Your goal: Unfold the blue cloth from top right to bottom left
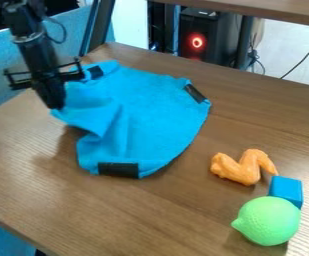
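Note:
The blue cloth (pixel 146 112) lies on the wooden table (pixel 103 210), mostly spread out, with creases and a raised fold on its left side. Black patches show near its top left, right and bottom edges. My gripper (pixel 55 104) hangs at the cloth's left edge, pointing down, with its tip against the blue fabric. The cloth's left corner bunches around the tip and looks lifted a little off the table. The fingers are closed on it.
An orange wing-shaped toy (pixel 242 167), a blue block (pixel 286 190) and a green lemon-like toy (pixel 268 220) stand at the lower right. A shelf edge (pixel 277 10) runs above the table's back, with a dark computer case (pixel 207 37) behind.

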### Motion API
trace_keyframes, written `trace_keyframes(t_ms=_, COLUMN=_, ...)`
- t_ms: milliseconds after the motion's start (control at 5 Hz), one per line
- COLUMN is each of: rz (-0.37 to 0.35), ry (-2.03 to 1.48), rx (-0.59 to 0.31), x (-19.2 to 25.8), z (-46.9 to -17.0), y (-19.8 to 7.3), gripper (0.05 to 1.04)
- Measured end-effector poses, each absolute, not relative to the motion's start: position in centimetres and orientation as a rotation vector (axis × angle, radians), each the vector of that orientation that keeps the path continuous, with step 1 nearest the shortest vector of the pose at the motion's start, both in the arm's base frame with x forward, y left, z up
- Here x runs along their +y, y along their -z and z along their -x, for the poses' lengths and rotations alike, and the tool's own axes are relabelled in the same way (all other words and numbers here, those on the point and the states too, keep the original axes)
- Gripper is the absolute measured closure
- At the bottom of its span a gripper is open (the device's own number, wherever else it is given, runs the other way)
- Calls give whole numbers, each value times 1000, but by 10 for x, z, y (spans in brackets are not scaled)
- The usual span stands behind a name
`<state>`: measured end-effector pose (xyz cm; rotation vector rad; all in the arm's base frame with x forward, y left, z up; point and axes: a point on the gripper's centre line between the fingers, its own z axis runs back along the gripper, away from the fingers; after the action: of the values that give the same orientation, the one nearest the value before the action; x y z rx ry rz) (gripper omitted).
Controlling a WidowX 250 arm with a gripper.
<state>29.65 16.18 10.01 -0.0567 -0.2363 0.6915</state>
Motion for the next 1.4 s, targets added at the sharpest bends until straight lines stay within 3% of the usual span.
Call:
trace_keyframes(t_ms=600, rz=43, ry=-722, rx=-111, x=192, z=-259, y=-95, gripper=1016)
trace_keyframes(t_ms=1200, rz=48, ry=-688, rx=-151, x=210, z=-226, y=-119, gripper=1016)
trace_keyframes(t_ms=1400, rz=8, ry=-672, rx=-165, x=215, z=-223, y=-118, gripper=1016)
